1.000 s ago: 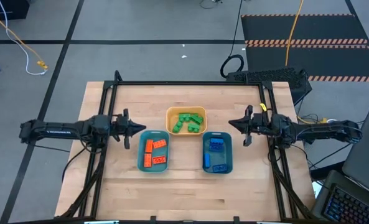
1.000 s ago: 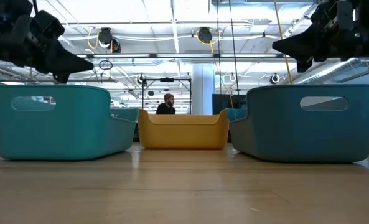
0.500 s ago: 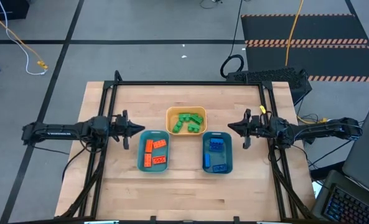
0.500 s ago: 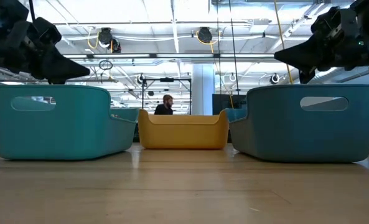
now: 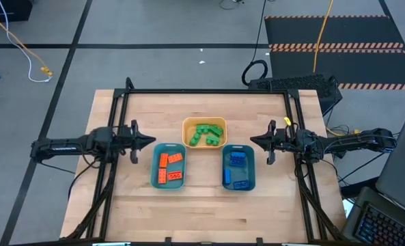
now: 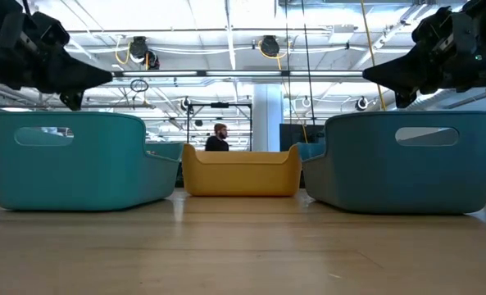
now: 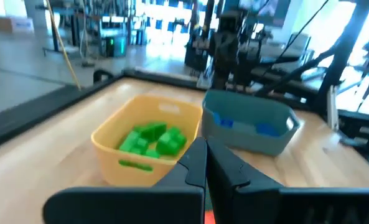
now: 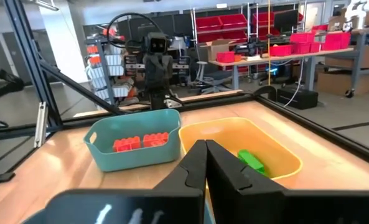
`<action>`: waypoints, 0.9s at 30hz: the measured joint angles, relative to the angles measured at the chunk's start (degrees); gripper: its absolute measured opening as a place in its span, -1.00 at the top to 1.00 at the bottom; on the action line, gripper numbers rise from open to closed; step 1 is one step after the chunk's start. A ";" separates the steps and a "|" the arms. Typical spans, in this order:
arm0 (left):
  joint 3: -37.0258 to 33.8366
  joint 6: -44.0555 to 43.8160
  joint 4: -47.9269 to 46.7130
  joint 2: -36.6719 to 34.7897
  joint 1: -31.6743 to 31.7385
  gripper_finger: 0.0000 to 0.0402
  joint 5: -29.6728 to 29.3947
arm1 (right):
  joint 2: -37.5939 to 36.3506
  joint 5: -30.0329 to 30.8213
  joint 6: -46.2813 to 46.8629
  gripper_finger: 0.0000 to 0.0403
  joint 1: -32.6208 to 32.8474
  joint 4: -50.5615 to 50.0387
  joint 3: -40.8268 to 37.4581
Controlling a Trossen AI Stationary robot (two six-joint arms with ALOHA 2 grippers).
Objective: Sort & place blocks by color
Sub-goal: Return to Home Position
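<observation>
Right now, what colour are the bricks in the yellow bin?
The bricks are green; clearest in the high view.

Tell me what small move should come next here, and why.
Probably retract both arms to rest. The orange blocks lie in the left teal bin, the green blocks in the yellow bin, the blue blocks in the right teal bin, and no block shows loose on the table. The left gripper and right gripper hang shut and empty beside the bins.

Both arms horizontal, facing inward; left end effector (image 5: 150,141), right end effector (image 5: 254,141) fingers pressed together.
</observation>
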 joint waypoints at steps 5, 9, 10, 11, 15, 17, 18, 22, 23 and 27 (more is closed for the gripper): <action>-2.75 0.72 5.68 -4.34 -0.04 0.99 4.91 | 0.00 -0.10 1.90 1.00 0.00 0.04 -0.02; -2.77 2.38 6.35 -4.97 -0.33 0.99 6.19 | -0.01 -0.20 2.29 1.00 0.00 0.31 -0.07; -2.77 2.70 6.35 -4.93 -0.35 0.99 6.55 | 0.00 -0.20 2.52 1.00 0.00 0.44 -0.07; -2.77 2.87 5.98 -4.98 -0.33 0.99 7.06 | 0.00 -0.25 2.82 1.00 0.00 0.42 -0.07; -2.74 4.36 4.99 -4.97 -0.35 0.98 11.29 | 0.00 -3.30 3.57 1.00 -0.02 0.42 -0.09; -2.68 5.45 2.99 -4.57 -0.37 0.99 10.19 | 0.02 -4.34 3.55 1.00 -0.02 0.36 -0.09; -2.68 5.56 2.83 -4.19 -0.33 0.99 9.87 | 0.02 -4.69 3.35 1.00 -0.02 0.09 -0.09; -2.68 6.04 2.85 -2.40 -0.35 0.98 9.75 | 0.16 -4.52 2.84 1.00 -0.02 -2.50 -0.11; -2.68 6.36 2.86 -2.05 -0.33 0.96 9.75 | 0.28 -4.50 2.62 1.00 -0.02 -3.24 -0.11; -2.68 6.86 2.83 -0.83 -0.35 0.89 9.73 | 0.35 -4.68 1.91 1.00 -0.02 -5.08 -0.11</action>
